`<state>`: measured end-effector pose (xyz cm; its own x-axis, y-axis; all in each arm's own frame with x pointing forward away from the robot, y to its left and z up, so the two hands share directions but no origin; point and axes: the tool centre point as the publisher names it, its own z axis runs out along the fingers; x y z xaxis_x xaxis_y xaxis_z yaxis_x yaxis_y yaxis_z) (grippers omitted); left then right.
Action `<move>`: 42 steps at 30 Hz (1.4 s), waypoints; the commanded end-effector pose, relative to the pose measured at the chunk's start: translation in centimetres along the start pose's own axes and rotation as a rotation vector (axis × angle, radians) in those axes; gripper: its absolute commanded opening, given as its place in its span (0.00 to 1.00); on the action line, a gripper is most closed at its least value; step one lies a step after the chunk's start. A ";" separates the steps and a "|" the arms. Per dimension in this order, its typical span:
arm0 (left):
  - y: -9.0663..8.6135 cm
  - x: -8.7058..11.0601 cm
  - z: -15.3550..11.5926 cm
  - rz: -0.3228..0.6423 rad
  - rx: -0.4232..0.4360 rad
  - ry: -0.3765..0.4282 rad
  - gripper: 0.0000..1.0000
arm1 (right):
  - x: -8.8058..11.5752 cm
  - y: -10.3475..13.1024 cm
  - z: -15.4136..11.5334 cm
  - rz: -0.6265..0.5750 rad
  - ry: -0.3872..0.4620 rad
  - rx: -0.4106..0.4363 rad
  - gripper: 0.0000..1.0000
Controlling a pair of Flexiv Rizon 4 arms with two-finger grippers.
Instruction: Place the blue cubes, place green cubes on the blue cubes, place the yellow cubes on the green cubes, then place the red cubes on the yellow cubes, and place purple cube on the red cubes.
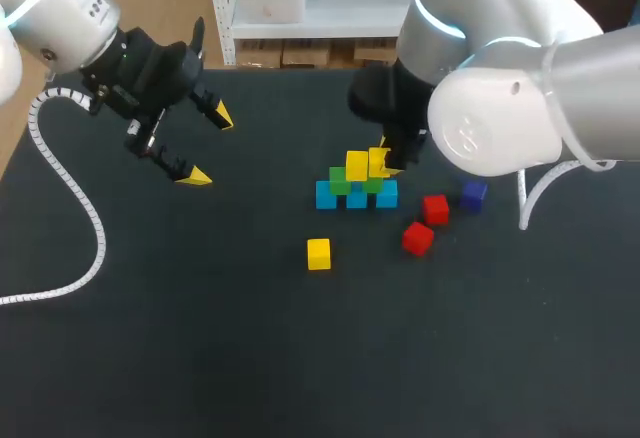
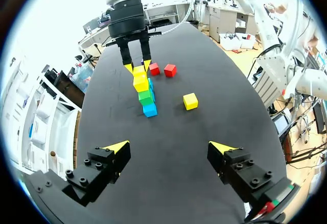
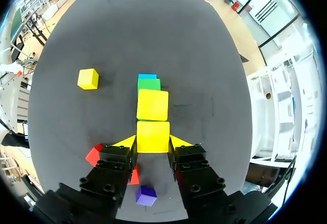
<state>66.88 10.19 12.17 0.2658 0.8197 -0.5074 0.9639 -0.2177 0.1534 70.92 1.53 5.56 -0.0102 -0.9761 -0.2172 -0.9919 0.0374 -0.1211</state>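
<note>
A row of three blue cubes [image 1: 357, 199] lies mid-table with two green cubes [image 1: 340, 181] on top. One yellow cube [image 1: 356, 165] sits on the greens. My right gripper [image 1: 383, 163] is shut on a second yellow cube [image 3: 153, 136], held right beside the first yellow cube [image 3: 152, 104] over the right green cube. A third yellow cube [image 1: 318, 253] lies loose in front of the stack. Two red cubes [image 1: 435, 208] [image 1: 417, 239] and a purple cube [image 1: 473, 194] lie to the right. My left gripper [image 1: 208, 146] hangs open and empty, far left of the stack.
The left arm's white corrugated cable [image 1: 70, 193] trails over the table's left side. The black tabletop [image 1: 300, 358] is bare in front of the loose yellow cube.
</note>
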 end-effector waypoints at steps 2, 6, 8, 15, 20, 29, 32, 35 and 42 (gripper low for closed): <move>0.0 0.1 0.0 0.002 0.000 -0.001 1.00 | -0.2 -0.3 0.2 -0.003 -0.001 -0.007 0.00; 0.0 0.1 0.0 0.002 0.000 -0.001 1.00 | -0.3 -0.3 0.2 -0.006 -0.002 -0.008 0.00; 0.0 0.1 0.0 0.002 0.000 -0.001 1.00 | -0.3 -0.3 0.2 -0.006 -0.002 -0.009 0.00; 0.0 0.1 0.0 0.002 0.000 -0.001 1.00 | -0.3 -0.3 0.3 -0.007 0.001 -0.012 0.00; 0.0 0.1 0.0 0.002 0.000 -0.001 1.00 | -0.3 -0.3 0.4 -0.005 0.002 -0.013 0.00; 0.0 0.1 0.0 0.002 0.000 -0.001 1.00 | -0.3 -0.3 0.6 -0.004 0.001 -0.017 0.00; 0.0 0.1 0.0 0.002 0.000 -0.001 1.00 | -0.3 -0.3 0.6 -0.004 0.002 -0.017 0.00; 0.0 0.1 0.0 0.002 0.000 -0.001 1.00 | -0.3 -0.4 0.6 -0.005 0.003 -0.017 0.05; 0.0 0.1 0.0 0.002 0.000 -0.001 1.00 | -0.3 -0.5 0.6 -0.004 0.005 -0.018 0.31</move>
<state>66.88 10.19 12.17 0.2658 0.8197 -0.5074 0.9639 -0.2177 0.1534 71.29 1.90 5.12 -0.0072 -0.9775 -0.2107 -0.9936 0.0307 -0.1088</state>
